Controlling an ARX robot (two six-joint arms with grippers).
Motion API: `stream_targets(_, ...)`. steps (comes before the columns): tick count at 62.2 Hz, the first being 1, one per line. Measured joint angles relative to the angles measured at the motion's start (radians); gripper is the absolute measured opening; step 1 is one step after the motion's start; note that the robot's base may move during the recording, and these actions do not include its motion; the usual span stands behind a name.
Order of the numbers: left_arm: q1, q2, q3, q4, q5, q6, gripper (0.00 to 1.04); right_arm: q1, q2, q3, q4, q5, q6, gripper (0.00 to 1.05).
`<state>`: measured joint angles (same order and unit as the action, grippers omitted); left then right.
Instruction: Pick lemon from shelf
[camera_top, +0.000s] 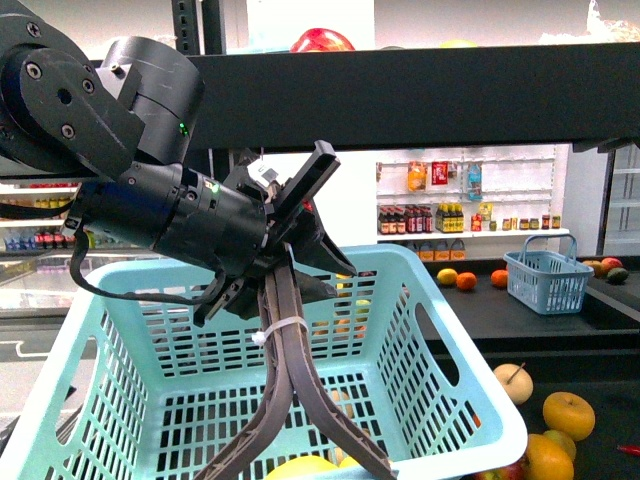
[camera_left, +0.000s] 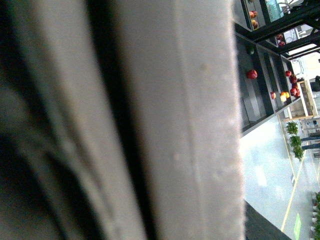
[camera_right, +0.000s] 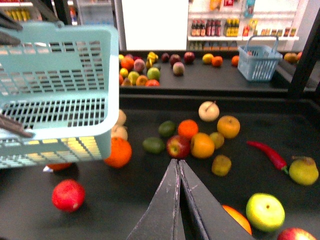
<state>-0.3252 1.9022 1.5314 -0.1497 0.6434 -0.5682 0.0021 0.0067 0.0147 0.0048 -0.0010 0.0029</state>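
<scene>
My left gripper (camera_top: 290, 255) is shut on the dark handle (camera_top: 285, 340) of a light teal basket (camera_top: 455, 400) and holds it up in front of the black shelf (camera_top: 400, 95). A bright yellow rounded fruit (camera_top: 300, 467), the lemon by its look, lies low inside the basket; yellow shows through the basket slots (camera_right: 75, 145) in the right wrist view. The left wrist view is filled by the blurred handle (camera_left: 175, 125). My right gripper (camera_right: 177, 161) is shut with nothing in it, above the shelf tray (camera_right: 150, 200), just short of a red apple (camera_right: 178, 146).
Loose fruit lies on the tray: oranges (camera_right: 119, 152), a cream fruit with a stem (camera_right: 208, 111), a red chili (camera_right: 267, 152), a green-yellow apple (camera_right: 265, 211). A small blue basket (camera_top: 547, 280) stands on the far tray. White wall shelves of bottles (camera_top: 440, 220) are behind.
</scene>
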Motion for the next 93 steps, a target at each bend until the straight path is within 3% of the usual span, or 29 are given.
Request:
stream_targets(18,-0.001,0.001,0.0,0.0,0.004,0.0,0.29,0.0,-0.002,0.0,-0.003,0.001,-0.001,0.04)
stream_targets(53,-0.001,0.001,0.0,0.0,0.003,-0.001,0.29,0.0,-0.002,0.0,-0.003,0.001,0.0,0.99)
stream_targets(57,-0.01,0.0,-0.028,0.101,-0.154,-0.124,0.29,0.0,-0.002,0.0,-0.003,0.001,0.0,0.97)
stream_targets(61,-0.012,0.0,-0.031,0.134,-0.234,-0.184,0.29,0.0,-0.002,0.0,-0.003,0.0,0.0,0.97)
stream_targets(76,0.067,0.0,-0.031,0.219,-0.332,-0.373,0.29,0.0,-0.002,0.0,-0.003,-0.001,0.0,0.97)
stream_targets(93,0.25,-0.002,-0.005,0.152,-0.407,-0.527,0.29,0.0,-0.002,0.0,-0.003,0.0,0.0,0.97)
